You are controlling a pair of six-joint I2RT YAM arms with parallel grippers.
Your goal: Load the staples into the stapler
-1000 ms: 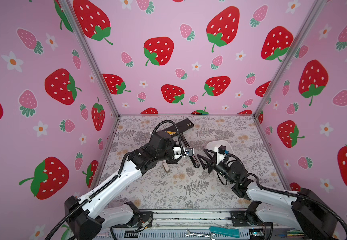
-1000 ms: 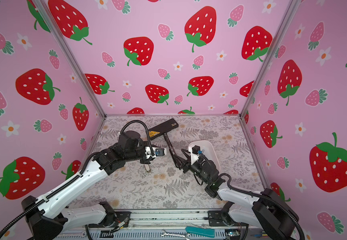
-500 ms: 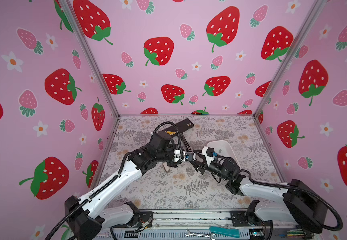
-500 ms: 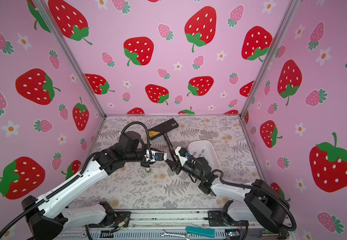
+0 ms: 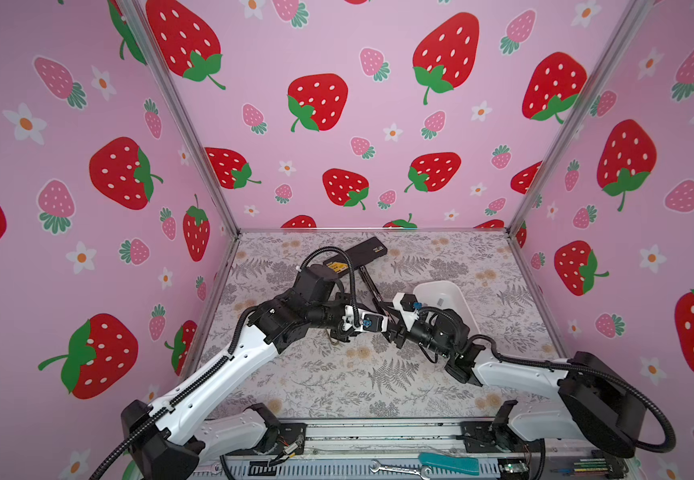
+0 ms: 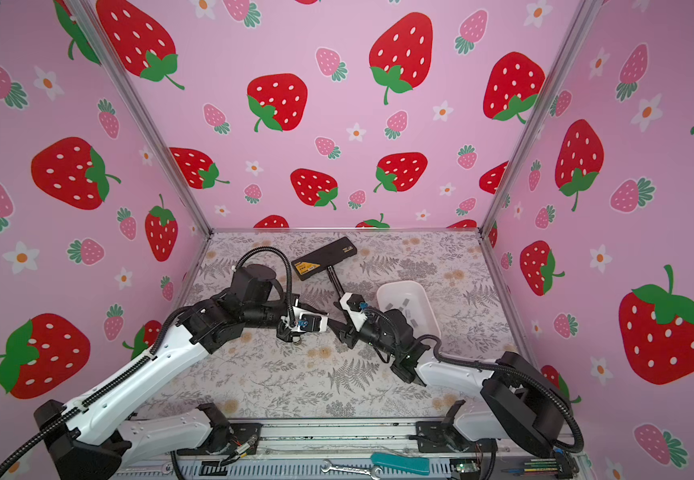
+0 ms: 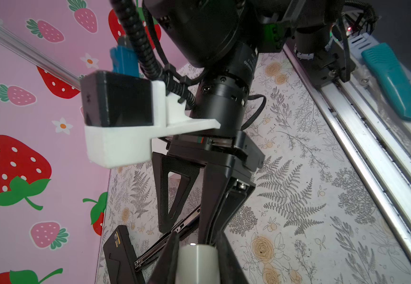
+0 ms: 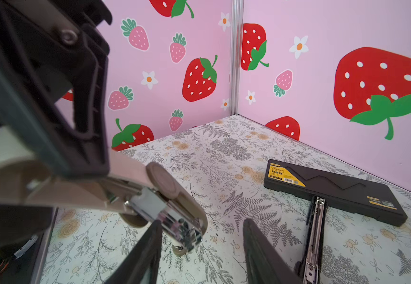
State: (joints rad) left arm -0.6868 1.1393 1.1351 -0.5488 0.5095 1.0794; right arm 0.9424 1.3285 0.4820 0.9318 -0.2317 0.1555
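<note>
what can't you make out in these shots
- beige stapler: in both top views almost wholly under the left gripper
- its magazine's contents: right wrist view, blurred close up
- staples: too small to count in both top views; right arm covers part of the white bin
- black stapler: rail's end cut off by right wrist view's bottom edge

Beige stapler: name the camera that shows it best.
Right wrist view: the beige stapler sits close but blurred, body and metal front exposed. Left wrist shows only its rounded end; in both top views it is almost wholly hidden.
</note>
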